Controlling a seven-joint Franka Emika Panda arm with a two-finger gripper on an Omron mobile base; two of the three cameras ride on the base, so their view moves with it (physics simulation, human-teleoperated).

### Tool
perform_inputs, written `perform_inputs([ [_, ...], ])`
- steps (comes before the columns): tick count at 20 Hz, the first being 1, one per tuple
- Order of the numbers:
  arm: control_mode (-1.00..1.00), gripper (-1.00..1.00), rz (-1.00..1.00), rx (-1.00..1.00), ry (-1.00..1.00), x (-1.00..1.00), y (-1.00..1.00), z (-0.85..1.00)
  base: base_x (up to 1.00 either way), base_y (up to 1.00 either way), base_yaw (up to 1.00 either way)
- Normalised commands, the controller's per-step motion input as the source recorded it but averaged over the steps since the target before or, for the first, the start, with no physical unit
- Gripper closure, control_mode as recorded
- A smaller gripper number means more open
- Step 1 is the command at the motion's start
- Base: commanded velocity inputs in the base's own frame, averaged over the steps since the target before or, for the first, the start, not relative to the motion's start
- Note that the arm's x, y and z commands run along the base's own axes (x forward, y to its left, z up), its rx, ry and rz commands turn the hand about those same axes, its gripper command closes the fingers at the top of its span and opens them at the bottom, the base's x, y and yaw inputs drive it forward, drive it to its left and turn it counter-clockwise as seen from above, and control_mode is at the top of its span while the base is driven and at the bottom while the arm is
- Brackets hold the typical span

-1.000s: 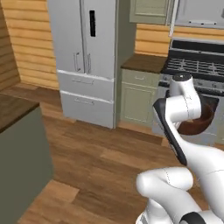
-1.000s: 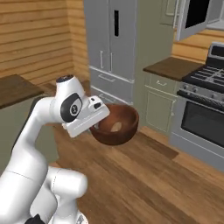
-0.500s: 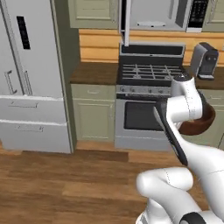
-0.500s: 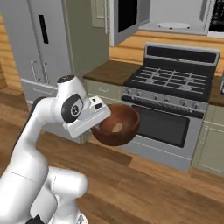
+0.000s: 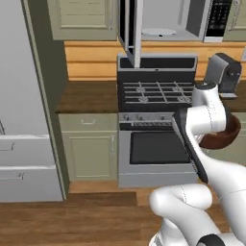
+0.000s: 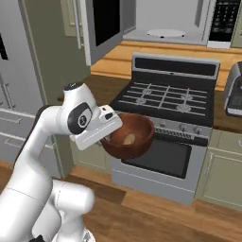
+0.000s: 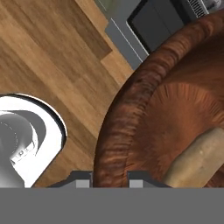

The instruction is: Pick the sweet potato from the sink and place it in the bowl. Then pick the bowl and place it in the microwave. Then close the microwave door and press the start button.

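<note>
From the base cameras I see the stove (image 6: pixel 165 127) straight ahead of the gripper (image 7: pixel 109 175), black and silver with its oven window facing me. Above it, higher than the gripper, the microwave (image 6: pixel 172 21) stands open, its grey cavity with a pale round turntable showing, a black keypad panel at its right whose markings are too small for me to read. The microwave door (image 6: pixel 101 26) is swung out to the left, dark glass in a silver frame. A dark grey appliance (image 5: pixel 223 74) sits on the counter (image 5: pixel 86 96) right of the stove. The gripper is pinched narrow on the rim of the bowl (image 6: pixel 127 135), one fingertip on either side of the wall, holding it in the air in front of the stove and below the microwave. The bowl is round, deep and dark reddish-brown with fine ribbing along its rim. Inside it, just beyond the gripper, lies the sweet potato (image 7: pixel 197 159), a pale tan elongated tuber resting on the bowl's bottom.
</note>
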Motion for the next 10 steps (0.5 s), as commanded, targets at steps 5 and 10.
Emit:
perform_inputs([
  [5,1.00,1.00,0.00,0.00,0.00,0.00,0.00,0.00,1.00,-0.02,-0.01],
  [10,1.00,1.00,0.00,0.00,0.00,0.00,0.00,0.00,0.97,-0.05,0.00],
])
